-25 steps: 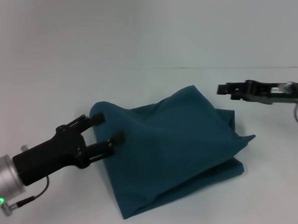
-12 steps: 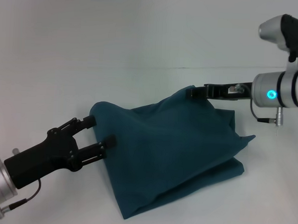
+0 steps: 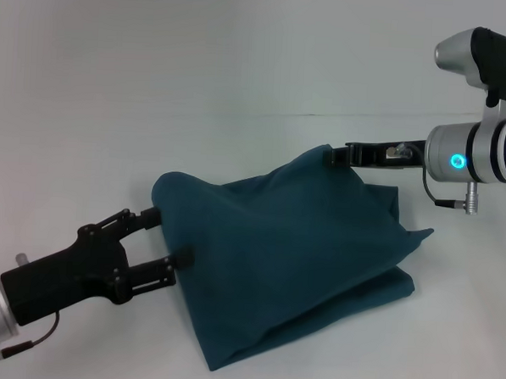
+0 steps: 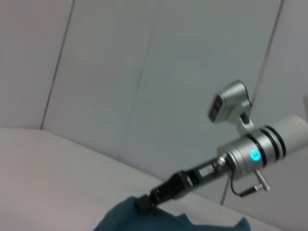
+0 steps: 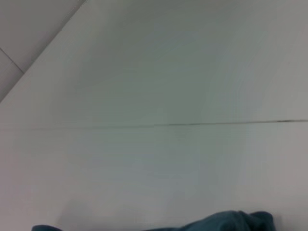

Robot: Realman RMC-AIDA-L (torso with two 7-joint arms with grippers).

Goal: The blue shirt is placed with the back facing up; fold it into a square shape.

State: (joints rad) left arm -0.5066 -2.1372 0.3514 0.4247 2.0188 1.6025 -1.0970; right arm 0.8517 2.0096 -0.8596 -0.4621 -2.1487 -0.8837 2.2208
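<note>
The blue shirt (image 3: 292,251) lies loosely folded into a rough, lumpy square in the middle of the white table, plain side showing. My left gripper (image 3: 167,236) is open at the shirt's left edge, with its fingertips just at the cloth and nothing between them. My right gripper (image 3: 333,155) reaches in from the right, its tip against the shirt's raised far corner. The left wrist view shows that same right gripper (image 4: 144,202) meeting the top of the shirt (image 4: 144,222). Only a sliver of shirt (image 5: 231,222) shows in the right wrist view.
The white table (image 3: 242,70) stretches all round the shirt, with a thin seam line (image 3: 392,117) running across its far part. A pale panelled wall (image 4: 120,72) stands behind it.
My right arm swung in from the right and its gripper now sits at the shirt's far corner. My left gripper has shifted slightly down and to the left, still at the shirt's edge.
</note>
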